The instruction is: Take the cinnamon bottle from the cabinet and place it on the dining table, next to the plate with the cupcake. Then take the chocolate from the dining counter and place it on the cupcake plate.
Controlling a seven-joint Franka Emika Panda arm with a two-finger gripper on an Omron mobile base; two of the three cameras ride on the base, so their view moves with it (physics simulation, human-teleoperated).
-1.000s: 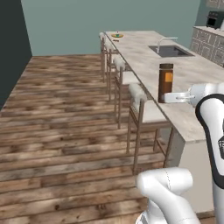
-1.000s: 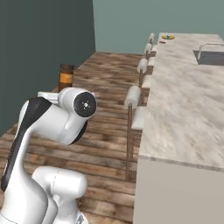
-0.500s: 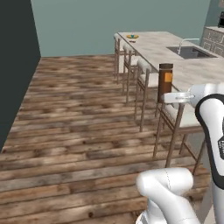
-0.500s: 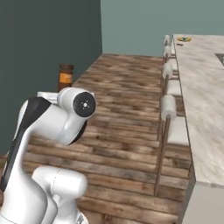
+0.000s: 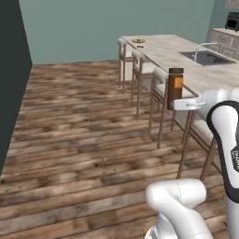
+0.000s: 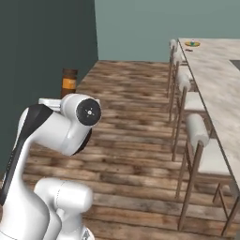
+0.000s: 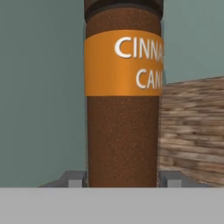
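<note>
While the base rides along the wood floor (image 5: 70, 121), the arm carries the bottle (image 5: 175, 83) upright, clear of any surface. Step in hand, by the look of it: transport of the cinnamon to the table, first half of the task; chocolate part not begun.

Going left to right in the left base view: dark wall, open floor, then a row of stools (image 5: 159, 77) along the table (image 5: 163, 46) edge, then the bottle in the gripper (image 5: 183, 103), w/ a sink (image 5: 207, 57) set in the top beyond. At the table's far end sits the plate (image 5: 138, 41); cupcake too small to make out.

Hand view: the bottle (image 7: 123, 100) stands between the fingertips (image 7: 73, 178), orange label facing the camera; jaws clamped on its lower body, one tip each side.

Right base view: bottle (image 6: 69, 82) pokes up behind the arm at left, stools and table (image 6: 220, 70) at right, plate (image 6: 191, 44) far back.

Next move prob. needs the base brought nearer the far end, then a reach over the stools to set the bottle down beside the plate, not on it, kept upright till release.
</note>
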